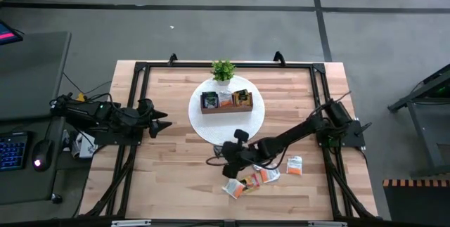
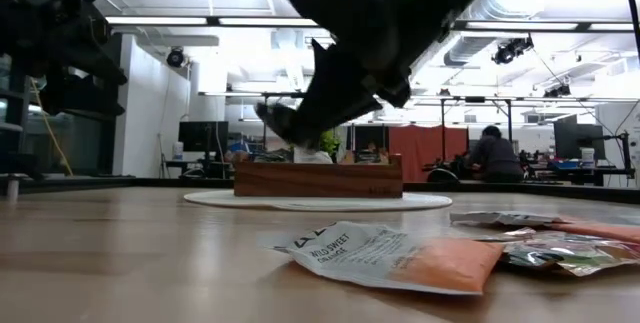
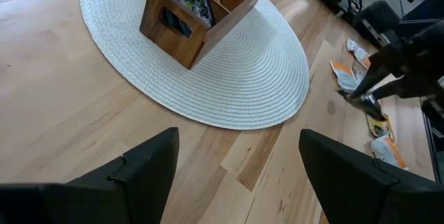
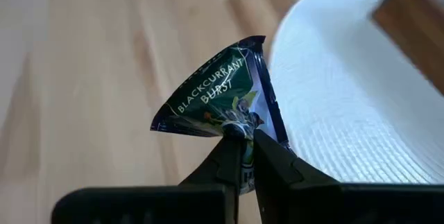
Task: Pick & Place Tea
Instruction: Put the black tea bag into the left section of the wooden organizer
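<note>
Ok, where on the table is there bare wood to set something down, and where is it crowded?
Bare wood lies between the left gripper and the white mat, and along the front left of the table. It is crowded front right: loose sachets lie under the right gripper, which pinches a dark sachet.

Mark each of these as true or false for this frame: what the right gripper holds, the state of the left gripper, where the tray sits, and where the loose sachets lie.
1. The right gripper is shut on a dark sachet. True.
2. The left gripper is shut on an orange sachet. False: it is open and empty, waiting at the table's left side.
3. The tray stands on the white round mat. True.
4. The loose sachets lie on the mat. False: they lie on the bare table, off the mat and near the right arm.
5. The plant stands inside the tray. False: it stands beside the tray, at the mat's far edge.
</note>
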Motion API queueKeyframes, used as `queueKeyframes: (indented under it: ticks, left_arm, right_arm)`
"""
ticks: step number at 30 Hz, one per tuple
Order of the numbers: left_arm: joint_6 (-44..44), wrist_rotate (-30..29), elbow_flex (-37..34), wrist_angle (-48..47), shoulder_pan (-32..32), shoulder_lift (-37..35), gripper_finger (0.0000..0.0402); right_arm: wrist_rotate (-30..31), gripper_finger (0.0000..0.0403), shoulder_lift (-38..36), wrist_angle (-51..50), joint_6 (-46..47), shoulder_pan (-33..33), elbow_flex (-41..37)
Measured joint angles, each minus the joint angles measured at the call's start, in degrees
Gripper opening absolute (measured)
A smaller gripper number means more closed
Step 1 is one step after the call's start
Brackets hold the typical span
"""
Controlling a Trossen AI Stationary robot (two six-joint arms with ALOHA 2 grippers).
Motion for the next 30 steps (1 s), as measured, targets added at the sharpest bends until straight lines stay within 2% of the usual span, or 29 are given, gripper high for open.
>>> queueKeyframes:
  ticks: [7, 12, 15, 21, 30]
  left_arm:
    - [0.0, 0.0, 0.0, 0.0, 0.0, 0.0, 0.0296]
    - [0.0, 0.0, 0.0, 0.0, 0.0, 0.0, 0.0296]
    - [0.0, 0.0, 0.0, 0.0, 0.0, 0.0, 0.0296]
    - [0.0, 0.0, 0.0, 0.0, 0.0, 0.0, 0.0296]
    - [0.0, 0.0, 0.0, 0.0, 0.0, 0.0, 0.0296]
  right_arm:
    - [10.9, 0.0015, 0.0, 3.4, 11.3, 0.4, 0.0]
    - [12.7, 0.0015, -0.1, 11.3, 13.7, -1.2, 0.0]
    - [13.5, 0.0015, -0.1, 17.6, 11.3, -2.5, 0.0]
    - [15.3, 0.0015, -0.2, 27.7, -1.4, -4.4, 0.1]
    - [19.6, 0.0015, -0.2, 28.5, -1.5, -5.7, 0.1]
